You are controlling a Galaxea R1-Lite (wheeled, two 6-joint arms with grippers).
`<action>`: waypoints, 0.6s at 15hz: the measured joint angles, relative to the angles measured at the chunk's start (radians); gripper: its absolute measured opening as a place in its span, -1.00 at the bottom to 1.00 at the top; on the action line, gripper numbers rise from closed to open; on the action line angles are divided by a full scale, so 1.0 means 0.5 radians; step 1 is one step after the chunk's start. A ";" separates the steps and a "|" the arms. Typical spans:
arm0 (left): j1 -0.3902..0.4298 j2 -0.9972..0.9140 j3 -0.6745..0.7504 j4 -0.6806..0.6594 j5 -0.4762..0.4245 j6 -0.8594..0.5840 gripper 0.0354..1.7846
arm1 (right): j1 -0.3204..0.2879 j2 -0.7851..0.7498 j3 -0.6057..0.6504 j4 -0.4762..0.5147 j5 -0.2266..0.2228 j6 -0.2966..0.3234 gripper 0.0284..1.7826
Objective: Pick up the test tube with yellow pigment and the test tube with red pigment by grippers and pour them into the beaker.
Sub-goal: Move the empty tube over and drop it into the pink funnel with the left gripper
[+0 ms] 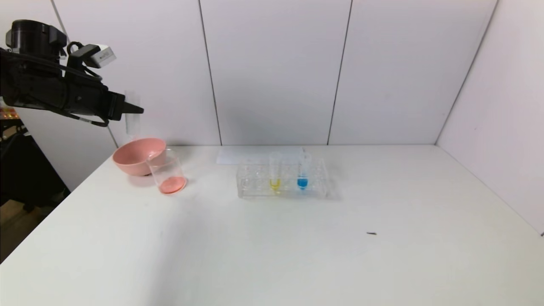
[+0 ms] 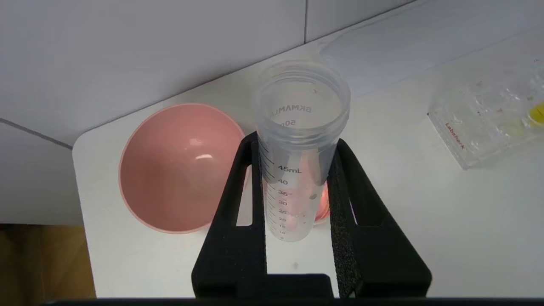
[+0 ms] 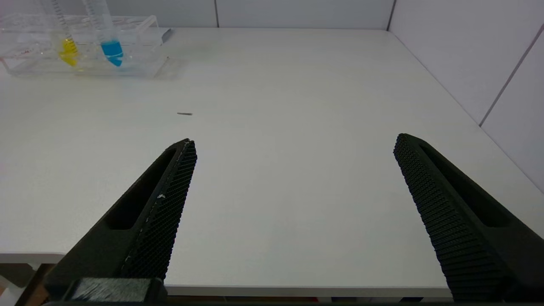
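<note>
Left gripper (image 2: 297,191) clamped on upright, drained red-pigment tube (image 2: 299,148) above beaker (image 1: 166,172); yellow-pigment tube (image 1: 275,172) upright in rack (image 1: 255,182), rightward, nearer wide-open right gripper (image 3: 293,170).

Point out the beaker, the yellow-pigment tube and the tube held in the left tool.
beaker (image 1: 167,172), head view, on its clear side wall above the red liquid.
test tube with yellow pigment (image 1: 275,183), head view, on its yellow tip in the rack.
held tube (image 2: 297,140), left wrist view, on its graduated wall.
</note>
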 joint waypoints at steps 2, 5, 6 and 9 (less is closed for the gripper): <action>0.001 -0.017 0.070 -0.146 0.070 -0.088 -0.53 | 0.000 0.000 0.000 0.000 0.000 0.000 0.91; 0.001 -0.030 0.167 -0.346 0.146 -0.177 -0.53 | 0.000 0.000 0.001 0.000 0.000 0.000 0.91; 0.002 -0.032 0.192 -0.395 0.176 -0.185 -0.53 | 0.000 0.000 0.001 0.000 0.000 0.000 0.91; 0.002 -0.034 0.275 -0.541 0.301 -0.197 -0.53 | 0.000 0.000 0.001 0.000 0.000 0.000 0.91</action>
